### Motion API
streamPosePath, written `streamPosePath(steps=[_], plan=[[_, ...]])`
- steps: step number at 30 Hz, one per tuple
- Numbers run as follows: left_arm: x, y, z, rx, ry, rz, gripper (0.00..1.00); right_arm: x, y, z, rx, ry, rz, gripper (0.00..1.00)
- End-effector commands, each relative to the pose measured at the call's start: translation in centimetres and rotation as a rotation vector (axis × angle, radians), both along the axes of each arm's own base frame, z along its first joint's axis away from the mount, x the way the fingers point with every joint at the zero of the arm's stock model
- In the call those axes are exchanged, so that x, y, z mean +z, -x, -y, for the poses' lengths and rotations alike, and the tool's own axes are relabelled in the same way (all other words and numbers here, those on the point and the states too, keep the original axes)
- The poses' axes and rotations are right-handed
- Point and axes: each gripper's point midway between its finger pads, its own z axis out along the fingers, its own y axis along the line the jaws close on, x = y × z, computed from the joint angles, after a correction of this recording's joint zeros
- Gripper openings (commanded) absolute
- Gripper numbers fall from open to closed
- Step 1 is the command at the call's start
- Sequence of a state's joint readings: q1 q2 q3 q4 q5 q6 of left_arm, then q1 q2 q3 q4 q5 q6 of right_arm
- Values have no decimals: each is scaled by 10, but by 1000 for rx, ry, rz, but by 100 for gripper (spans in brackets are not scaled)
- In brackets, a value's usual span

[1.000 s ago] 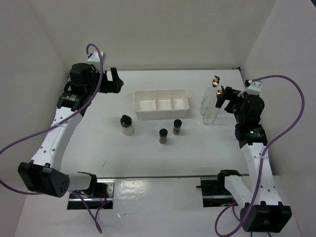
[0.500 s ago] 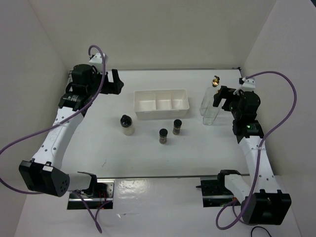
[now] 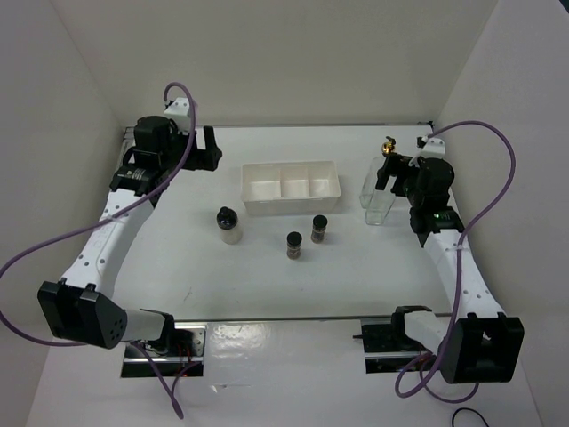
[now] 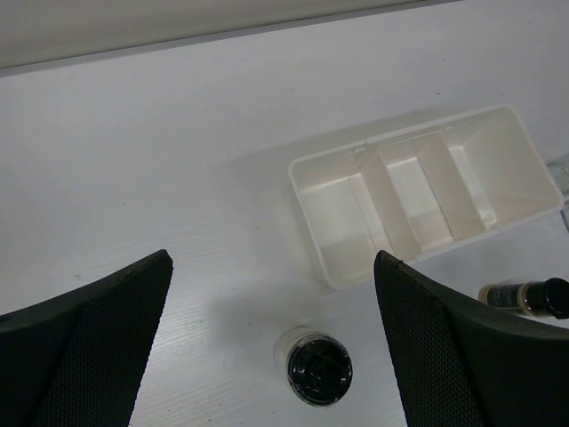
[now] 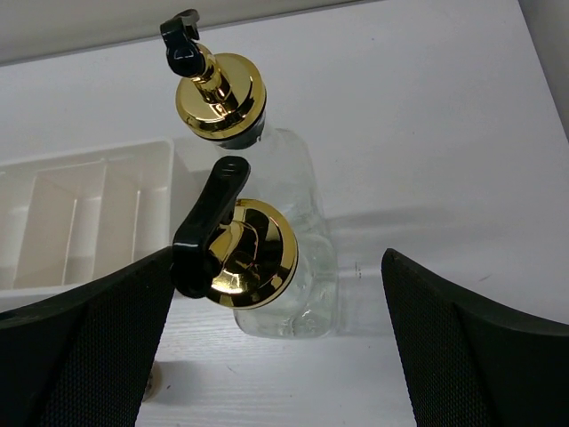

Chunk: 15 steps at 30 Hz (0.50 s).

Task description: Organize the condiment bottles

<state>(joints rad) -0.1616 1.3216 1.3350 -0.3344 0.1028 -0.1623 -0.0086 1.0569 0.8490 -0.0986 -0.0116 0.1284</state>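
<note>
The top external camera is looking down from above and behind the arm bases, framing the whole white table [image 3: 267, 276]. The left wrist camera is peering forward and down between the left gripper's black fingers [image 4: 89, 356], from well back, at the white three-compartment rectangular plastic tray [image 4: 333, 218]. The right wrist camera is sitting close over two tall clear square glass bottles with gold spouts [image 5: 253, 258], also catching that tray's end.

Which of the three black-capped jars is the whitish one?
The leftmost jar, on the near side of the tray by its left end: pale body under its cap. The middle jar and the right jar are dark.
</note>
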Motion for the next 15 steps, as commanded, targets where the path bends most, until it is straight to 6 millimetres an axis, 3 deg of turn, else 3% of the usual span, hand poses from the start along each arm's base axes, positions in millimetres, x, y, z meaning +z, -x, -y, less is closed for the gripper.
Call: streamPosePath(steps=[1,7,15], plan=[[16,-8,-1,3,-11,62,100,12,-11,2,-21,19,65,98],[13,-13,-2,8,-24,56,100,8,-15,4,-27,31,58,95],[6,-19,-1,8,-27,38,100,2,-25,6,-37,34,38,79]])
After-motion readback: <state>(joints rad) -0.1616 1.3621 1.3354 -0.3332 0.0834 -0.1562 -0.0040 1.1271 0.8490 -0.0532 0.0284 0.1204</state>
